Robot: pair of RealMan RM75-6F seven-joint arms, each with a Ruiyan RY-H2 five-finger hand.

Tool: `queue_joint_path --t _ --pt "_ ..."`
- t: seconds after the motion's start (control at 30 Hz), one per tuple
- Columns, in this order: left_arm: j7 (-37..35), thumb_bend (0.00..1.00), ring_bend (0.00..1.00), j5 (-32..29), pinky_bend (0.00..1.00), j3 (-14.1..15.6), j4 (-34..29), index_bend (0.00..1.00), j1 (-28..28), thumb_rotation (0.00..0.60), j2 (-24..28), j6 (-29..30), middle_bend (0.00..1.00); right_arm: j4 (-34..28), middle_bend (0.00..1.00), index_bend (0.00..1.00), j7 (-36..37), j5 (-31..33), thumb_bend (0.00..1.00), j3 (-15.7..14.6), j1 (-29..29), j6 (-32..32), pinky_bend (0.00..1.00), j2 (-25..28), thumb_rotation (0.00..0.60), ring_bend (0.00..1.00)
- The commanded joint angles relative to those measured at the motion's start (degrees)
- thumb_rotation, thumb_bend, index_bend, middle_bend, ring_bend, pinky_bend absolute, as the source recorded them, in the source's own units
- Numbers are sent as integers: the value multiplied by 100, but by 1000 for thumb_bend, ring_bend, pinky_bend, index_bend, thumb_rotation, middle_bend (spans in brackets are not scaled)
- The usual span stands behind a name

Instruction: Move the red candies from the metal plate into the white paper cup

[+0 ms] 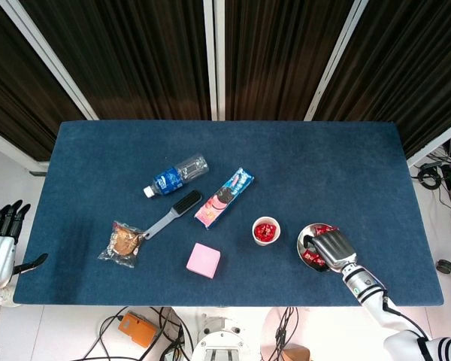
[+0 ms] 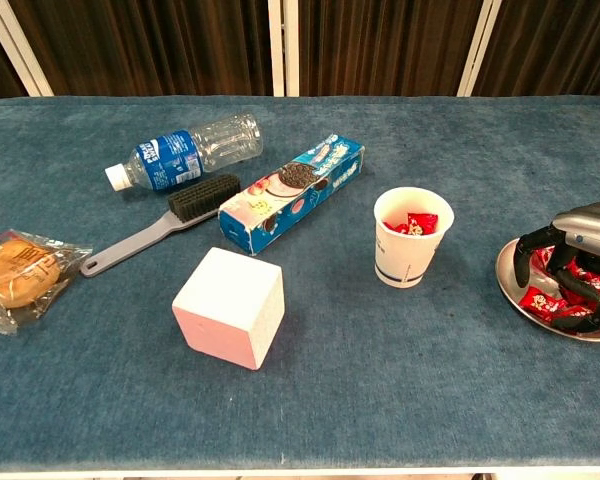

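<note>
The metal plate (image 1: 302, 239) (image 2: 510, 275) lies near the table's front right and holds several red candies (image 1: 323, 229) (image 2: 540, 300). My right hand (image 1: 327, 247) (image 2: 575, 260) is down on the plate, its fingers curled over the pile and touching the candies. Whether a candy is pinched is hidden under the fingers. Just left of the plate stands the white paper cup (image 1: 266, 230) (image 2: 412, 238), upright, with red candies (image 2: 412, 223) inside. My left hand (image 1: 0, 241) hangs off the table's left edge, fingers apart, holding nothing.
A pink block (image 1: 203, 260) (image 2: 229, 306) sits front centre. Behind it lie a cookie box (image 1: 224, 197) (image 2: 292, 192), a brush (image 1: 173, 213) (image 2: 170, 215) and a water bottle (image 1: 175, 176) (image 2: 185, 148). A wrapped bun (image 1: 122, 242) (image 2: 20, 270) lies at the left.
</note>
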Motion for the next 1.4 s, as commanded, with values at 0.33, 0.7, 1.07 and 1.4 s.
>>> queue_joint_path --t 0.33,0.7,1.07,1.4 --pt "-57 0 0 -5 0 5 47 52 25 600 -13 28 0 72 843 623 58 47 574 103 56 -56 1000 -56 600 997" --pt "-30 0 0 27 0 -6 16 52 4 600 -13 40 0 -819 843 639 336 -505 575 638 232 518 1000 621 600 997" --pt "61 0 0 20 0 12 -97 52 50 600 57 84 0 -711 843 609 291 -231 572 1090 1019 -193 1000 68 600 997" --pt "65 0 0 9 0 21 -105 52 65 600 72 74 0 -410 843 554 93 -184 571 982 1202 -288 1000 -309 600 997"
